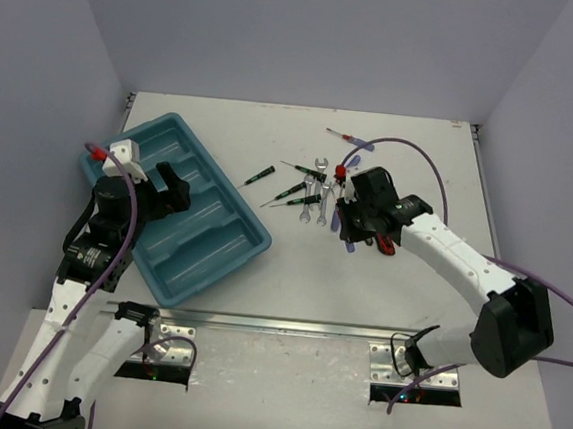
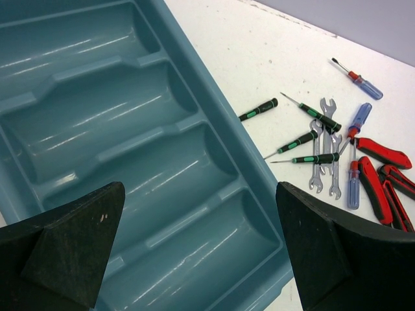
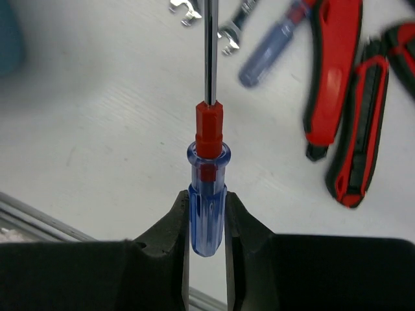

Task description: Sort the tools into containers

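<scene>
The teal tray (image 1: 225,256) lies at the left and its long compartments hold no tools. My left gripper (image 1: 173,191) hovers open over it; in the left wrist view the gripper (image 2: 201,259) spans a tray compartment (image 2: 130,149). My right gripper (image 1: 349,234) is shut on the blue handle of a blue-and-red screwdriver (image 3: 206,194), shaft pointing away toward the wrenches (image 3: 233,32). Red-and-black utility knives lie just right of it. Black-handled screwdrivers (image 1: 290,192) and silver wrenches (image 1: 321,167) lie in a cluster mid-table.
One more blue-and-red screwdriver (image 1: 348,138) lies apart at the far side, another (image 3: 272,52) beside the utility knives. A purple cable (image 1: 422,156) arcs over the right arm. A metal rail (image 1: 277,324) runs along the near table edge.
</scene>
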You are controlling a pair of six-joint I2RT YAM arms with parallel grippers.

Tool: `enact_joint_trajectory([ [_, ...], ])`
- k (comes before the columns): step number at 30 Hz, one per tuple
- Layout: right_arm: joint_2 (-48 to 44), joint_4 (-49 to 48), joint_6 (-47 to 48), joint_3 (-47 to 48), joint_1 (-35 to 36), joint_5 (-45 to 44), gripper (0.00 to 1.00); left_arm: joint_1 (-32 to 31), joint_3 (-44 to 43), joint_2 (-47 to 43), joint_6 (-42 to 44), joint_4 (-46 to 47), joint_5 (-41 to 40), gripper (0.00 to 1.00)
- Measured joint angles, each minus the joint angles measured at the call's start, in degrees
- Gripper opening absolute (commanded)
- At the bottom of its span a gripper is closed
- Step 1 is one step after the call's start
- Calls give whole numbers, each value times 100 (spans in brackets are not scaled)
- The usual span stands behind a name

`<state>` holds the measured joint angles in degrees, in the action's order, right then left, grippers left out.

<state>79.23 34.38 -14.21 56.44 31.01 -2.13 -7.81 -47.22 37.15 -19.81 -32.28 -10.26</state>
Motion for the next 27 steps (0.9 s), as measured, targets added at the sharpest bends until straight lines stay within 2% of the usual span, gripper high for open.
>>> enact_joint_trajectory([
  [4, 67, -343, 975, 528, 548, 763, 0, 0, 0, 0, -1, -1, -86, 100],
  [9, 856, -834, 2505, 1247, 1563, 1942, 0, 38, -2, -23, -146, -110, -610, 100],
  [17, 2110, -766, 4703, 2569, 1753, 3310, 0, 303, -45, -508, -682, -531, -1889, 100],
  [23, 3016, -556, 6053, 3239, 1915, 3956, 0, 341, -228, -923, -896, -666, -2357, 100],
  [25, 3295, -483, 6317, 3330, 1976, 4026, 6, 341, -251, -919, -901, -657, -2374, 100],
  [27, 3593, -379, 6496, 3481, 2026, 4022, 22, 341, -251, -873, -901, -681, -2376, 100],
])
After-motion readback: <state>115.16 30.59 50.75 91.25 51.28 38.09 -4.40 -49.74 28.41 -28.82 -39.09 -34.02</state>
